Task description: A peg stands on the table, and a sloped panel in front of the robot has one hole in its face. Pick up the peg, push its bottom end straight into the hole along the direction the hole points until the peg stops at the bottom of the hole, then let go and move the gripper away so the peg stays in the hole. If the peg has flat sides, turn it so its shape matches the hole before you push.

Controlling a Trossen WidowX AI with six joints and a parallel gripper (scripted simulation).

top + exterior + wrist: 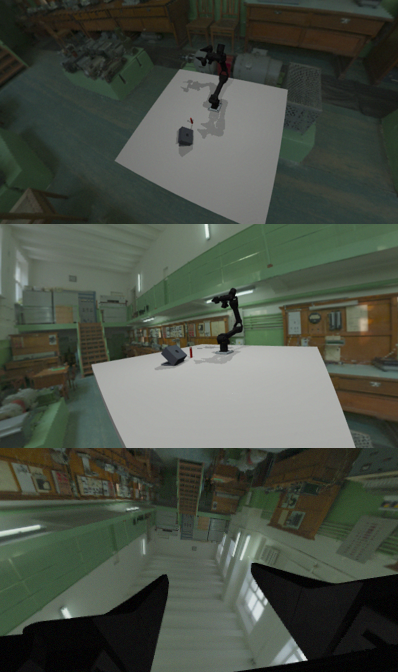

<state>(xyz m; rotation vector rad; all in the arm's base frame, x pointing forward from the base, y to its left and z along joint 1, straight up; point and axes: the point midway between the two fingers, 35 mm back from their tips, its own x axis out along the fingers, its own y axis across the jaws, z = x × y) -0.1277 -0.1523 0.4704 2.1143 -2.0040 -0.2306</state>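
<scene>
A small red peg (191,121) (191,352) stands upright on the white table (242,149) (236,398), between the panel and the arm's base. The dark grey sloped panel block (183,140) (173,356) has one small dark hole (187,135) (176,351) in its tilted face; the hole's shape is too small to tell. My gripper (201,54) (209,572) is open and empty, raised high above the table and well away from the peg and the panel. In the wrist view nothing is between the two black fingers. The wrist view shows neither peg nor panel.
The arm's base (214,107) (224,351) stands on the table, behind the peg and panel in the top view. Machines, benches and chairs stand around beyond the table's edges.
</scene>
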